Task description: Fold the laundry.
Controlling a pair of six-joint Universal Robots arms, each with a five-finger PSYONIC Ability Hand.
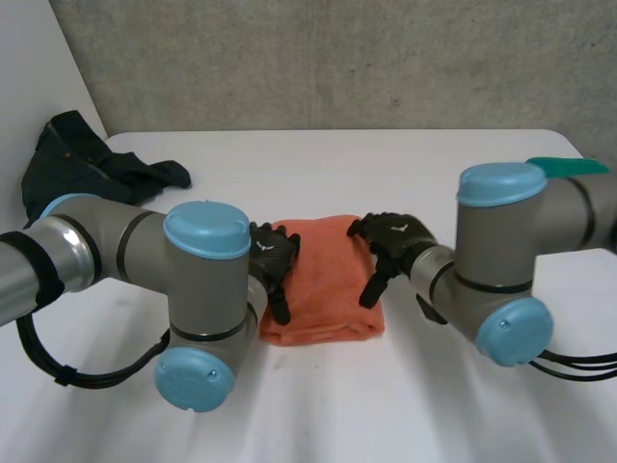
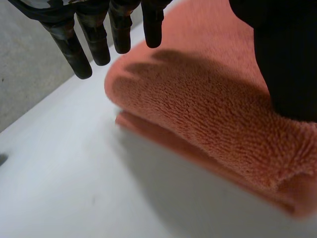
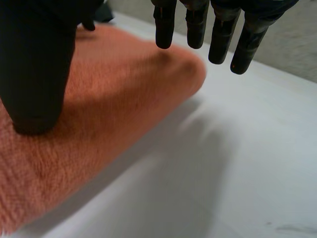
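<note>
This is looking like a robotics lab rather than a home. A bare concrete wall is running behind a plain white desk, and a white panel is standing at its left side. Two industrial arms, the left arm and the right arm, grey with light-blue caps, are reaching in over the desk. A folded orange towel is lying between them like a test piece, and a dark garment is sitting bunched at the far left corner.
</note>
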